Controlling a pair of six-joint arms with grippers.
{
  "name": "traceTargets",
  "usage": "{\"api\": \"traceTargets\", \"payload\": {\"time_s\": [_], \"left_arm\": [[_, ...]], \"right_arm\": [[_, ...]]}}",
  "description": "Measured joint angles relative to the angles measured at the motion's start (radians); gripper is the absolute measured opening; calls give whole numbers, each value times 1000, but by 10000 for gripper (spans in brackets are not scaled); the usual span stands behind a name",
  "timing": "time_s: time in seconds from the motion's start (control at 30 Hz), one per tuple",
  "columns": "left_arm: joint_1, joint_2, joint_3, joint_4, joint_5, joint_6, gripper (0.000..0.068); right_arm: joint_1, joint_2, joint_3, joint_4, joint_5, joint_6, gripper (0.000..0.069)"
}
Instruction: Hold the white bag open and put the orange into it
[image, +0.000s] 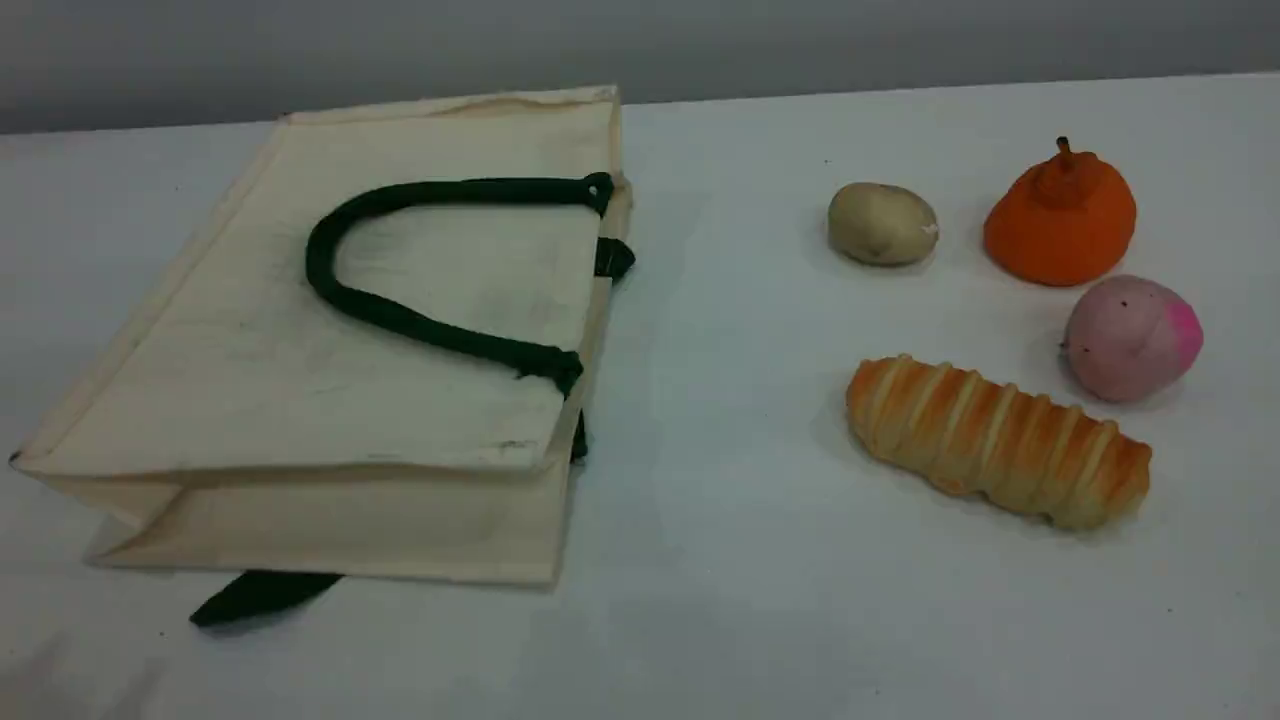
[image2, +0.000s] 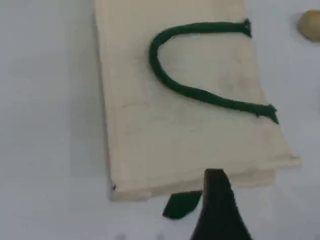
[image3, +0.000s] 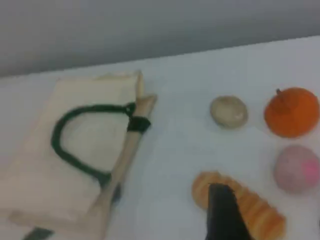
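The white bag (image: 300, 380) lies flat on its side at the table's left, mouth toward the right, with one dark green handle (image: 400, 315) looped on top and another poking out from underneath. The orange (image: 1062, 215) sits at the back right, stem nub up. Neither arm shows in the scene view. One dark fingertip (image2: 216, 200) of my left gripper hangs over the near edge of the bag (image2: 190, 125). A fingertip (image3: 225, 210) of my right gripper hovers over the bread, with the orange (image3: 291, 112) further right. Neither fingertip touches anything I can see.
Beside the orange lie a tan potato (image: 882, 223), a pink peach-like ball (image: 1132, 338) and a long striped bread roll (image: 1000, 440). A grey wall runs behind the table's far edge. Bare white tabletop (image: 720, 330) separates the bag from the food.
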Motion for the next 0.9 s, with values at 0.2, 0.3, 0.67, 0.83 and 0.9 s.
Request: {"api": "traceTargets", "payload": {"time_s": [0.2, 0.3, 0.67, 0.83, 0.9], "left_arm": [[0, 214, 0, 0, -160, -70, 415], [0, 314, 0, 0, -222, -116, 415], [0, 614, -32, 4, -399, -176, 416], [0, 774, -120, 30, -395, -176, 416], [0, 841, -159, 30, -392, -176, 416]], "right_arm": [[0, 236, 0, 98, -141, -62, 391], [0, 335, 0, 158, -186, -135, 391], [0, 630, -18, 500, -245, -481, 391], [0, 732, -86, 604, -243, -611, 391], [1, 766, -116, 604, -243, -625, 391]]}}
